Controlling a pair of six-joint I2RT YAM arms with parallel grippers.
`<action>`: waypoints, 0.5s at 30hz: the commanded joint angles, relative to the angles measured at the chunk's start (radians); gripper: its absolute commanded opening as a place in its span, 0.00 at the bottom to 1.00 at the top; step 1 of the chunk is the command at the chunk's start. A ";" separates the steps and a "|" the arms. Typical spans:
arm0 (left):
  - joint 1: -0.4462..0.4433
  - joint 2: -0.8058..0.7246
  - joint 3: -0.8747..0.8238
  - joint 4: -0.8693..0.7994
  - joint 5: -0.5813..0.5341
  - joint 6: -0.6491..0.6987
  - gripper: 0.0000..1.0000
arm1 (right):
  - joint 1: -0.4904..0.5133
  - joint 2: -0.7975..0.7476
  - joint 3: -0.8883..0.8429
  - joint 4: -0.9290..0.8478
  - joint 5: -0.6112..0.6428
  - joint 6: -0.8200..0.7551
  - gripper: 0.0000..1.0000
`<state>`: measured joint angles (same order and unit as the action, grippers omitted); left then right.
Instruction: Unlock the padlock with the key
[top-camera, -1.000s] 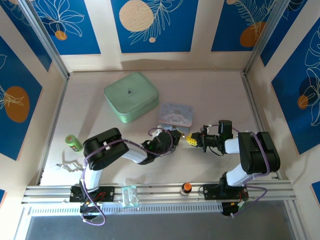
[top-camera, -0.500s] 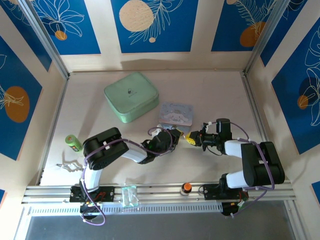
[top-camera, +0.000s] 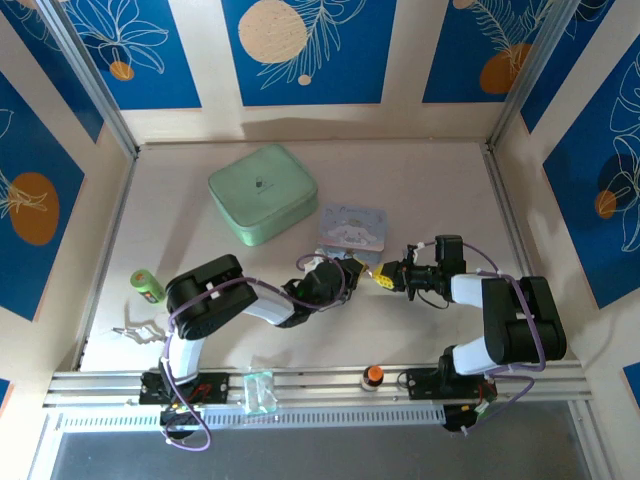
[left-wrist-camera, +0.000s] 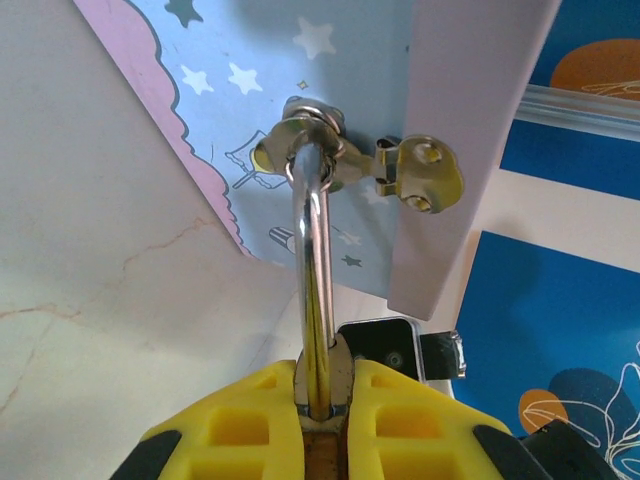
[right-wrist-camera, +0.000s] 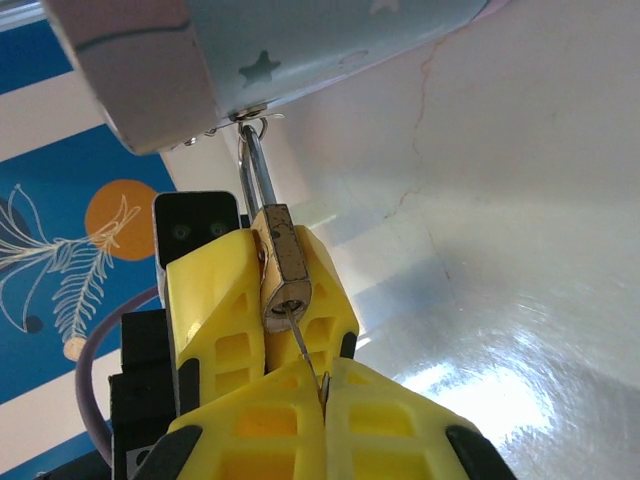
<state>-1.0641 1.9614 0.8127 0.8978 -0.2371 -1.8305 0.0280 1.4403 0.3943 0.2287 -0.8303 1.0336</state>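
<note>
The small brass padlock (right-wrist-camera: 284, 268) hangs by its silvery shackle (left-wrist-camera: 313, 260) from the hasp of the pale blue cartoon tin (left-wrist-camera: 300, 90). My left gripper (left-wrist-camera: 322, 388) is shut on the padlock's body, and its yellow fingers (right-wrist-camera: 215, 290) show behind the lock in the right wrist view. The thin silvery key (right-wrist-camera: 306, 350) has its tip in the keyhole on the lock's bottom face. My right gripper (right-wrist-camera: 325, 385) is shut on the key's head. From above, the left gripper (top-camera: 350, 272) and right gripper (top-camera: 385, 280) meet tip to tip just below the blue tin (top-camera: 352, 225).
A mint green tin (top-camera: 262, 192) lies at the back left. A green cylinder (top-camera: 148, 285) and a small metal piece (top-camera: 135, 332) rest at the left edge. An orange-topped knob (top-camera: 373, 375) and a clear block (top-camera: 259, 390) sit on the front rail.
The right arm's wrist and elbow have shifted slightly, turning the right gripper a little in place. The left arm and the padlock have stayed put.
</note>
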 joint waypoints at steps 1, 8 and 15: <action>-0.045 -0.002 0.063 0.159 0.145 0.020 0.00 | 0.016 -0.019 0.061 -0.009 0.053 -0.055 0.00; -0.046 -0.005 0.066 0.184 0.138 0.017 0.00 | -0.019 0.084 0.025 0.241 -0.093 0.138 0.00; -0.048 0.008 0.079 0.212 0.145 0.015 0.00 | -0.007 0.115 0.021 0.294 -0.124 0.210 0.00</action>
<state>-1.0576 1.9781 0.8219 0.9432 -0.2687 -1.8305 0.0067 1.5486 0.4011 0.4156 -0.9386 1.1992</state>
